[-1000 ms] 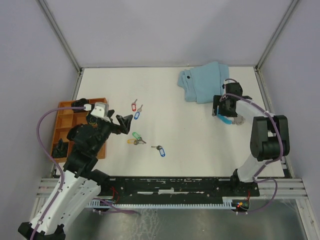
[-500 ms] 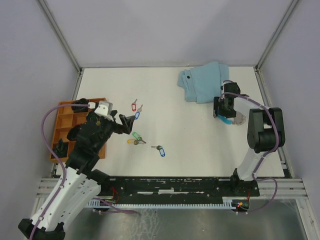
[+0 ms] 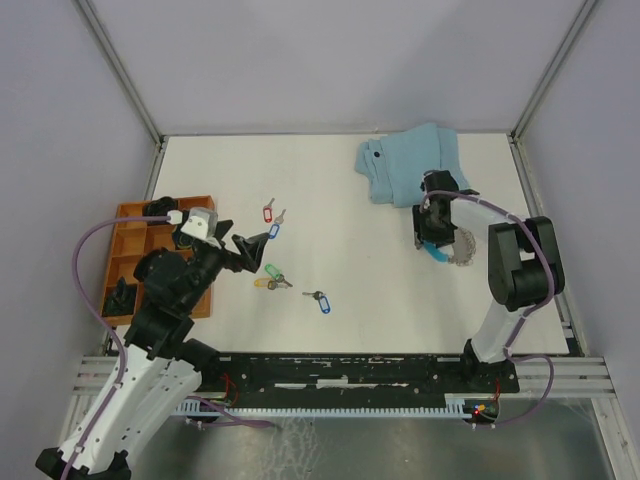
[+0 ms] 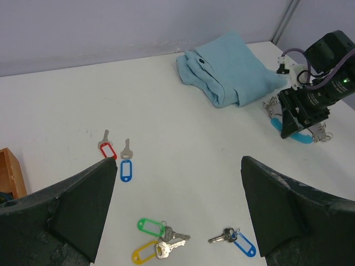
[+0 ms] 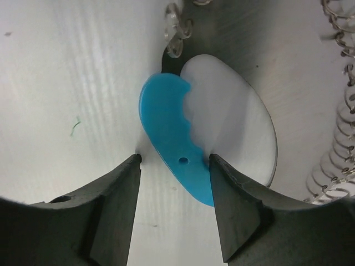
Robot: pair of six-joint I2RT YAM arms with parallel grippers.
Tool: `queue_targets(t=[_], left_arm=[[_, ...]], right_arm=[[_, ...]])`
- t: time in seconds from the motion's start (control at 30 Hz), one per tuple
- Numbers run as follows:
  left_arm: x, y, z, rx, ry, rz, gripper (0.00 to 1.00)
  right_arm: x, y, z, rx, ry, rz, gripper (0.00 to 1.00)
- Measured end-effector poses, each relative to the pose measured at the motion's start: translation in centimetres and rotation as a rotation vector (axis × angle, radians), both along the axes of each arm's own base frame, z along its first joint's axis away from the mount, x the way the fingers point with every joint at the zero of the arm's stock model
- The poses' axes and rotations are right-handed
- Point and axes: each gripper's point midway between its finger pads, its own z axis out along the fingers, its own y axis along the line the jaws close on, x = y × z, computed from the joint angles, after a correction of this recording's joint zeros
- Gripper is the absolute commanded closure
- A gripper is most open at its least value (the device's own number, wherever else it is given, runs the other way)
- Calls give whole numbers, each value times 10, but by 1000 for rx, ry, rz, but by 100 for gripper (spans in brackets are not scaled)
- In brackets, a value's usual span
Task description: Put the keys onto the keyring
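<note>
The right end effector [image 3: 430, 232] has shifted left on the table [image 3: 350, 190], jaws narrowing around the blue section of the keyring [image 5: 166, 122], not yet clamped. The left end effector [image 4: 177, 162] stays wide above the keys [image 4: 158, 244].

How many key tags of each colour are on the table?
Red tag: 1
Blue tags: 2
Green tag: 1
Yellow tag: 1
Total: 5
</note>
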Motion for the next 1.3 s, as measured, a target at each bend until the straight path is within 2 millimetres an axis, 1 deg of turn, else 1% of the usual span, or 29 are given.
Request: queue_targets(t=[0.1,0.3,0.47,0.57,0.67,0.73,0.8,0.87,0.97,1.03,1.13,1.2,1.3], left_arm=[[-3,-1,3,-6,-12,-9,0],[-10,-5,9,-16,-33,-33,0],[-12,-7,10,-17,-35,-45,0],[-13,-8,11,-20,-40,-52,0],[-14,-9,11,-20,-39,-59,0],[-14,-12,9,-18,-33,-71,0],[-12,-14,7,-14,-22,-77,1],[-11,-16,5,-10,-7,-83,1],[-8,-23,2,-20,27,-105,0],[-7,-30,-1,-37,60,-128,0],[-4,-41,-11,-71,126,-160,3],[-1,-49,-16,-102,169,-181,6],[5,-64,-28,-143,244,-218,10]], right_arm=[[-13,21,-1,1,29,33,42],[-46,77,-1,19,65,113,44],[-74,122,0,49,80,168,39],[-87,142,1,61,88,222,37],[-98,155,3,83,109,277,34],[-99,155,10,79,106,304,32],[-94,154,24,67,81,330,29],[-85,152,40,54,33,348,28],[-72,144,65,48,-48,362,31],[-66,133,75,54,-80,342,33],[-58,113,79,68,-97,293,33],[-57,103,74,73,-93,262,33],[-59,96,65,71,-77,246,34]])
